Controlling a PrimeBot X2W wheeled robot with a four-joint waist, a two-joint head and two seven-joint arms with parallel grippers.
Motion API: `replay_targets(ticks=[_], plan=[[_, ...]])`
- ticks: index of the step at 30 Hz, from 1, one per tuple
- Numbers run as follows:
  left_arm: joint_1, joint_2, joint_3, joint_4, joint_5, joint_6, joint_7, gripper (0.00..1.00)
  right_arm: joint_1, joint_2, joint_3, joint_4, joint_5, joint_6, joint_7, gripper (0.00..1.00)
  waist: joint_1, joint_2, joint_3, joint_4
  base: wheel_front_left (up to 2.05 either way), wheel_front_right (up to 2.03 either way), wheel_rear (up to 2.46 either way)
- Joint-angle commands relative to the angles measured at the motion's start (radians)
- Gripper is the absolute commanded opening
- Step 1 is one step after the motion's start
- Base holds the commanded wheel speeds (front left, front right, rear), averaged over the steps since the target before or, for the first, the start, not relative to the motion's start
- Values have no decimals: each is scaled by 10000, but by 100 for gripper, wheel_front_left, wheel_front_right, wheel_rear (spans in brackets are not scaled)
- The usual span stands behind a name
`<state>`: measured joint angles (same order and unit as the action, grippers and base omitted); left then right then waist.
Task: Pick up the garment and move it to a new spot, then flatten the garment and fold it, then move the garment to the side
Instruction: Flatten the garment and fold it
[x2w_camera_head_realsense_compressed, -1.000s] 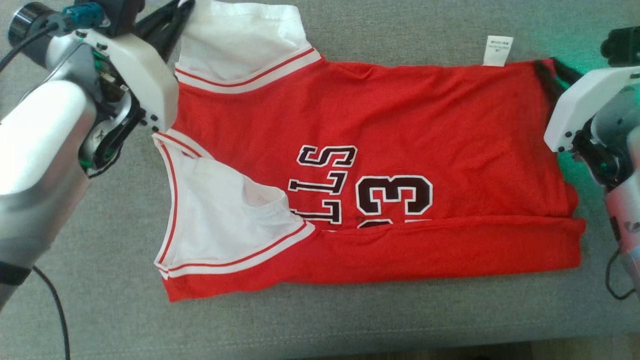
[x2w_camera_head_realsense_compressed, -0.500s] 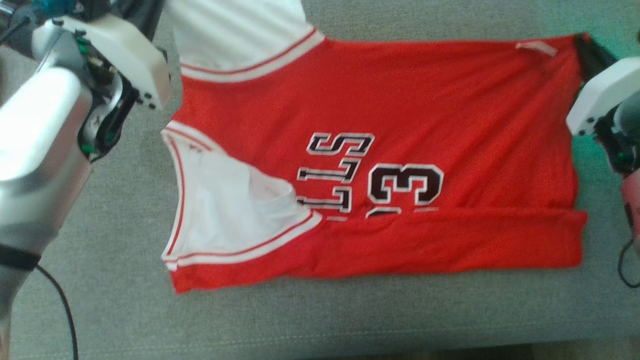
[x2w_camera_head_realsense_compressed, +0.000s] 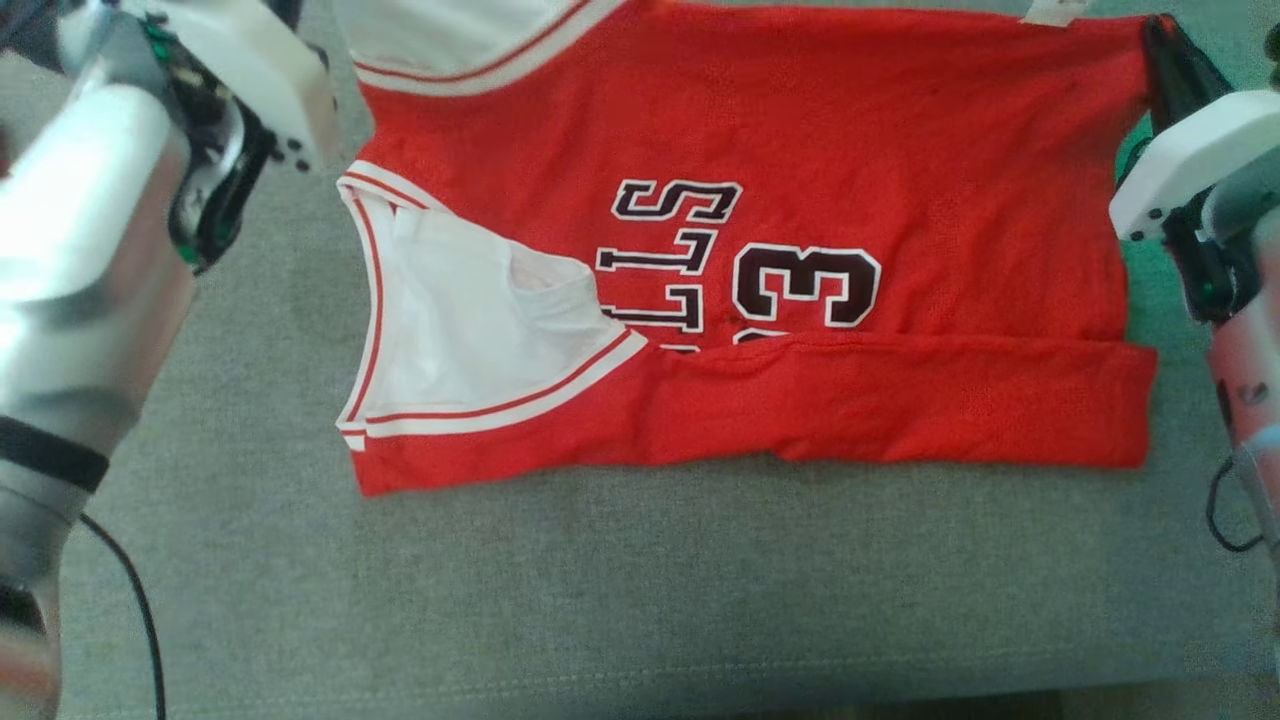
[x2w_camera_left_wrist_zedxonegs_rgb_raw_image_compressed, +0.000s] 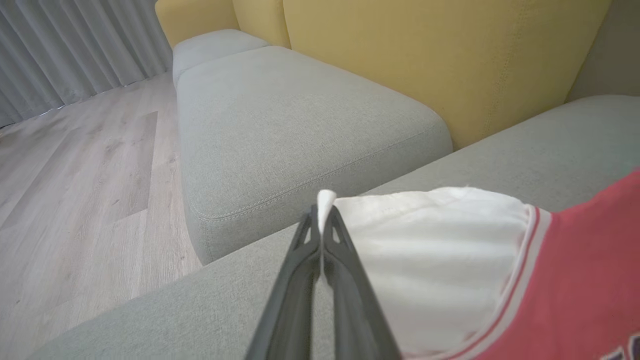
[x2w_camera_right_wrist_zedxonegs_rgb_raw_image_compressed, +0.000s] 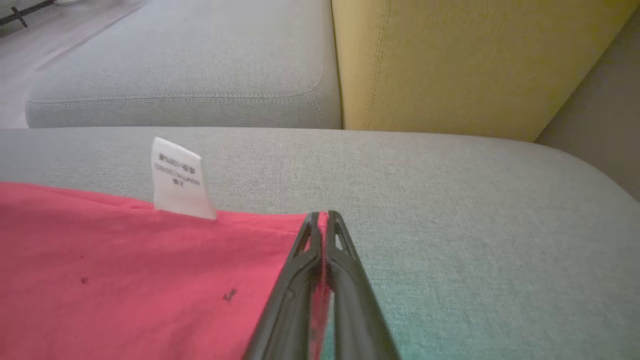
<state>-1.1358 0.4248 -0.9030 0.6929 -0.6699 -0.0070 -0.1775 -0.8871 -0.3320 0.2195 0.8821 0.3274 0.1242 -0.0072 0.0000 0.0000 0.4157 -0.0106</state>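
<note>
Red and white, the garment (x2w_camera_head_realsense_compressed: 800, 150) lies spread across the grey sofa seat (x2w_camera_head_realsense_compressed: 600, 600), stretched between the two tools. The left tool (x2w_camera_left_wrist_zedxonegs_rgb_raw_image_compressed: 324, 220) is pressed together on the corner of the white shoulder panel (x2w_camera_left_wrist_zedxonegs_rgb_raw_image_compressed: 425, 260). The right tool (x2w_camera_right_wrist_zedxonegs_rgb_raw_image_compressed: 322, 225) is pinched on the red hem corner, just beside the care label (x2w_camera_right_wrist_zedxonegs_rgb_raw_image_compressed: 177, 180).

Moving and flattening look done. One long fold (x2w_camera_head_realsense_compressed: 900, 400) already lies along the edge opposite both tools, covering the lower part of the lettering. A second lengthwise fold seems to be in hand, and the rest of the folding and the shift to the side remain.

Bare cushion lies between that fold and the seat's front edge, which leaves room to bring the held edge over. Beyond the tools' tips rises the yellow backrest (x2w_camera_right_wrist_zedxonegs_rgb_raw_image_compressed: 475, 60). Past the left tool the seat drops off toward another cushion and the wooden floor (x2w_camera_left_wrist_zedxonegs_rgb_raw_image_compressed: 75, 175).
</note>
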Motion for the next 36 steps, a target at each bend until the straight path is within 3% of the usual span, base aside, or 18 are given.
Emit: replay_targets(ticks=[1, 7, 15, 25, 30, 36], plan=[[-170, 427, 240, -96, 114, -95, -14, 0, 142, -177, 194, -293, 111, 65, -168, 0, 0, 0, -231, 27, 0, 0, 0], [796, 993, -96, -562, 69, -248, 214, 0, 1197, -528, 758, -945, 936, 65, 204, 0, 0, 0, -1034, 13, 0, 0, 0], [2427, 2239, -550, -2806, -83, 10, 1089, 0, 3057, -1460, 1540, -2665, 2317, 65, 1857, 0, 0, 0, -1754, 125, 0, 0, 0], [4421, 4082, -1135, -6382, -370, 1042, 2772, 0, 5514, -2677, 1209, -5494, 3407, 65, 4609, 0, 0, 0, -2234, 175, 0, 0, 0], [4897, 4375, -1343, -7106, -438, 1381, 3162, 0, 6470, -2839, 723, -6720, 3363, 65, 5845, 0, 0, 0, -2308, 64, 0, 0, 0], [5207, 4380, -1638, -7254, -463, 1466, 3459, 0, 7074, -2491, 328, -7400, 2915, 65, 6432, 0, 0, 0, -2289, -60, 0, 0, 0]])
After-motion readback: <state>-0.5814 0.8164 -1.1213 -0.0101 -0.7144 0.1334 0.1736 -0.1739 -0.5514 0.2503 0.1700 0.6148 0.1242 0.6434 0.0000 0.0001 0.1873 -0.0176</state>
